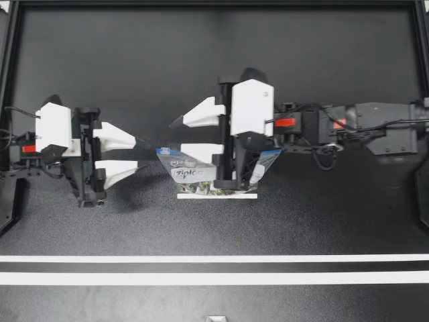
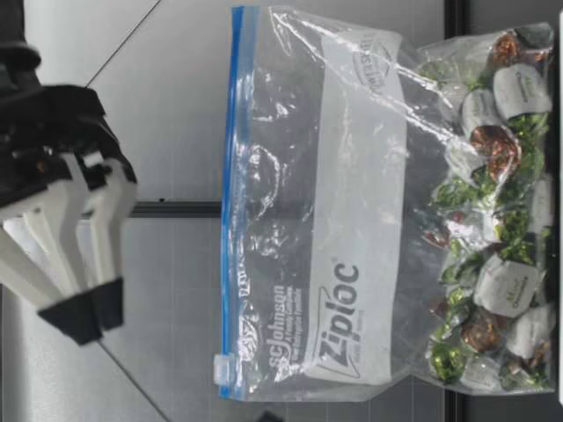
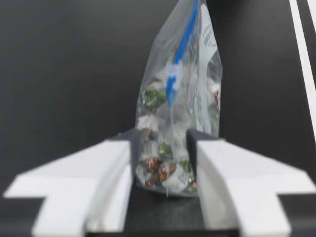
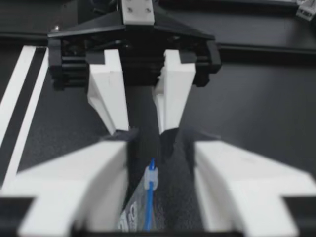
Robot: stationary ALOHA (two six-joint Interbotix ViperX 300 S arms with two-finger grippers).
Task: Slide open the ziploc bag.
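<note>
Black worktop (image 1: 201,54). Left gripper (image 1: 141,153) fingers are open, short of ziploc bag (image 1: 184,171). Right gripper (image 1: 179,136) fingers are released, above and clear of slider (image 4: 151,177), which cannot be made out from above.

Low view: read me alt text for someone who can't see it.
A clear ziploc bag stands upright, wrapped candies piled in its bottom, its blue zip strip along the top with the slider at one end. A robot hand hangs above it, clear of the strip.
</note>
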